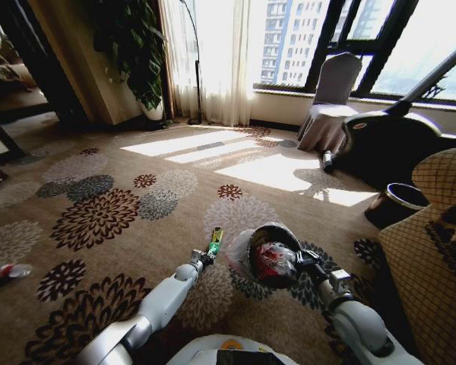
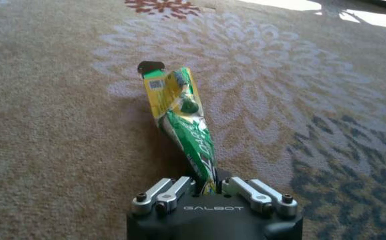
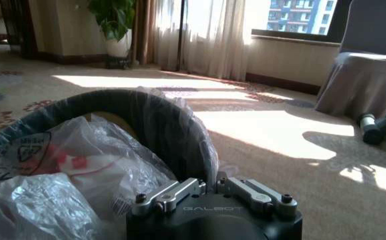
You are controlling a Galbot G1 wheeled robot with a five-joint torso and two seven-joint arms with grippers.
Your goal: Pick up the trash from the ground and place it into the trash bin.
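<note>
The left hand is closed on the lower end of a crumpled green-and-yellow wrapper, holding it above the flowered carpet; in the left wrist view the wrapper stands out from between the hand's pinched fingers, twisted and creased, with a small barcode patch near its far end, and the carpet lies beneath it. Just beside it at 3 o'clock, the right hand grips the rim of the trash bin, a small round black bucket with a thin whitish plastic liner, tipped so that its mouth faces the robot. Inside the bin lies a red-and-white packet. In the right wrist view the right hand is clamped on the bin's dark rim, the crinkled liner bunches up within it, and a red-and-white packet shows through the clear film. The wrapper and the bin's rim are near each other but apart. Far off at 9 o'clock on the carpet lies a clear plastic bottle with a red label. At 2 o'clock, well apart from the hands, a dark-brown cylindrical bin stands beside a patterned armchair, and a chair with a pale cover stands by the window at 1 o'clock.
</note>
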